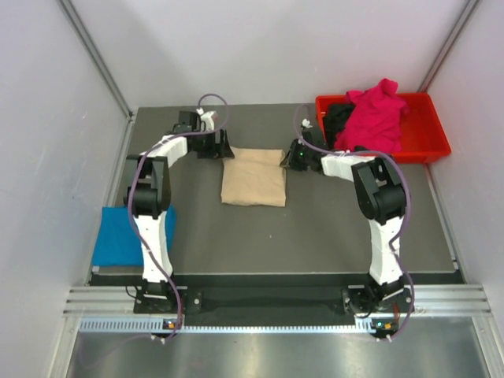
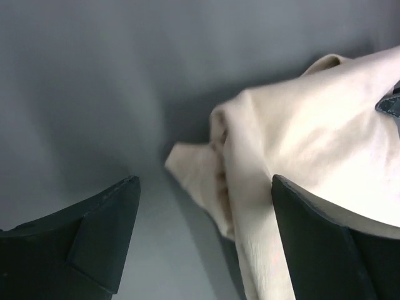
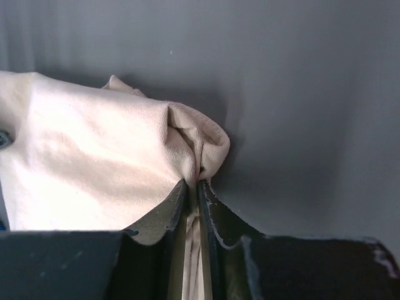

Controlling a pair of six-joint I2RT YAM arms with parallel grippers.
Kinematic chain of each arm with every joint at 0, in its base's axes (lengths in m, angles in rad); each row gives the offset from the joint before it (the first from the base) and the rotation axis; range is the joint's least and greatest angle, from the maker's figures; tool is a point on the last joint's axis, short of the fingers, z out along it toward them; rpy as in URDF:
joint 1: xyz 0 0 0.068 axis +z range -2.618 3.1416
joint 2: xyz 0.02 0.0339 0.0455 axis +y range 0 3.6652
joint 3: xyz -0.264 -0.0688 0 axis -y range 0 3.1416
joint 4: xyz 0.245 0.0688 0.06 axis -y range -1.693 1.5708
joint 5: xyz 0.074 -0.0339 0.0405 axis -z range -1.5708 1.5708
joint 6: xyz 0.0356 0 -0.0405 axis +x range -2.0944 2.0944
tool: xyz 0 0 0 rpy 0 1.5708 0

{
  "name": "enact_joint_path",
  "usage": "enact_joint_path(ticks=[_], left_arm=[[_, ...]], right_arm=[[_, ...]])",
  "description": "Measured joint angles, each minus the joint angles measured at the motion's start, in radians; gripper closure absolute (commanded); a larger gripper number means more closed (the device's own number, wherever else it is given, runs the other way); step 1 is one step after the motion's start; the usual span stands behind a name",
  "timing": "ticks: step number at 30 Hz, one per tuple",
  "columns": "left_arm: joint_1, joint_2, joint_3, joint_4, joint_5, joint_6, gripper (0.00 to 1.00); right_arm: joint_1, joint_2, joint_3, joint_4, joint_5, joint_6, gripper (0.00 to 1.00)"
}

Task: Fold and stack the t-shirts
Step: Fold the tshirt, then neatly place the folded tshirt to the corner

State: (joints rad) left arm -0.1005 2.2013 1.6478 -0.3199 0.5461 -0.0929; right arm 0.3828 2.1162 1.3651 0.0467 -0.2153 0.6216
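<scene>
Lying folded near the middle of the table (image 1: 331,228), the beige-tan t-shirt (image 1: 253,179) has a gripper at each far corner. The right gripper (image 3: 192,185) is pressed together, pinching the 1 o'clock corner. The left gripper (image 2: 205,181) is spread, with the 11 o'clock corner between its fingers. The bright blue t-shirt (image 1: 118,236) lies at 8 o'clock. The magenta-pink t-shirt (image 1: 376,118) and black t-shirt (image 1: 339,120) are heaped in the red tray (image 1: 431,142) at 2 o'clock.

Folded shirt (image 1: 253,177) centre; shirts (image 1: 376,118) in tray (image 1: 431,150), far right.

Wore white shells (image 1: 157,244) between black joints (image 1: 148,198), trailed purple cables (image 1: 214,98), ended in dark wedge-shaped fingers (image 2: 94,240).
</scene>
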Motion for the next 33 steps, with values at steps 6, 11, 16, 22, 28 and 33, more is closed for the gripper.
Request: enact_joint_path(ticks=[6,11,16,22,28,33], left_arm=[[0.018,-0.163,-0.212,0.068,-0.012,-0.078,0.04],[0.000,-0.221,-0.338,0.134,0.005,-0.139,0.09],[-0.022,-0.199,-0.351,0.163,0.028,-0.180,0.16],[-0.046,-0.174,-0.351,0.202,0.080,-0.236,0.42],[-0.068,-0.112,-0.341,0.215,0.132,-0.286,1.00],[-0.065,-0.110,-0.336,0.208,0.148,-0.272,1.00]], right_arm=[[-0.008,-0.003,-0.024,0.033,-0.003,0.015,0.95],[-0.008,-0.003,-0.024,0.034,-0.006,0.011,0.69],[-0.012,-0.024,-0.025,0.012,-0.011,-0.012,0.55],[-0.015,-0.069,-0.076,0.002,-0.004,-0.029,0.53],[-0.015,-0.113,-0.116,-0.006,0.005,-0.037,0.53],[-0.015,-0.180,-0.159,-0.004,0.011,-0.046,0.53]])
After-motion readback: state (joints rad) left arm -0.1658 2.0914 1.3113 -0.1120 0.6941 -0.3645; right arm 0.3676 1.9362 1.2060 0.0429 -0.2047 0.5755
